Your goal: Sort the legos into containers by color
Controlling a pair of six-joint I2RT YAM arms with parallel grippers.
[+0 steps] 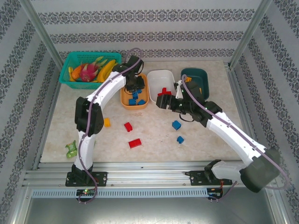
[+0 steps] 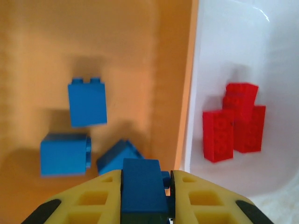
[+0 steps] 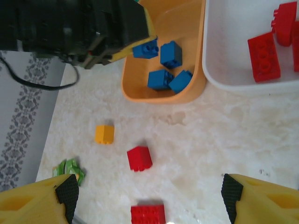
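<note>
The left arm (image 1: 105, 88) was extended toward 12 o'clock, left jaws clamped on a blue lego (image 2: 144, 184) over the orange tub (image 2: 131, 56); right jaws were parted.

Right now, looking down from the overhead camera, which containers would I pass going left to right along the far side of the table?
Teal mesh basket holding fruit → orange tub → white tub → dark teal tub.
</note>
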